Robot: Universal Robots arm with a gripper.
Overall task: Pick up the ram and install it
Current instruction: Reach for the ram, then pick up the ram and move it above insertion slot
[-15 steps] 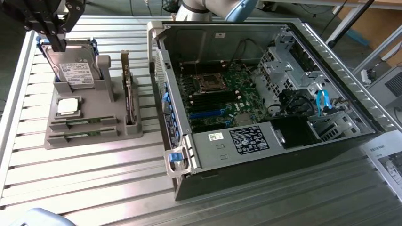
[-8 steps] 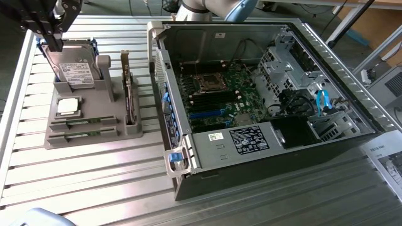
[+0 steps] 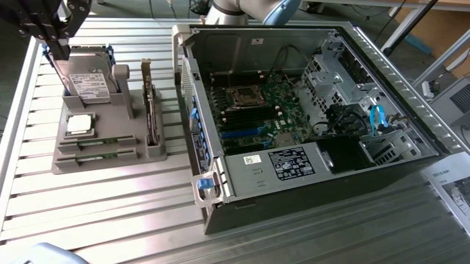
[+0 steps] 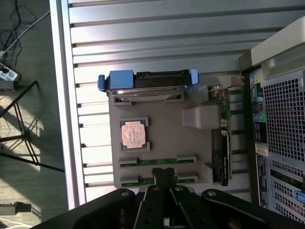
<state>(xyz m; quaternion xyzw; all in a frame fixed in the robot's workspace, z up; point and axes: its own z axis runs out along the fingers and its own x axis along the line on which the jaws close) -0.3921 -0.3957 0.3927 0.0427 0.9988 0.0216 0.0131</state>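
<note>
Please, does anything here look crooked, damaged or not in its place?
Nothing stands out. The hard drive, the ram sticks and the expansion card sit straight in their slots of the grey holder, and the open computer case lies flat on the table.

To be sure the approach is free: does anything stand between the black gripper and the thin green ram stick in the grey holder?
Nothing visible does. The thin green ram stick lies uncovered in the grey plastic holder, with the shut black gripper hanging above.
</note>
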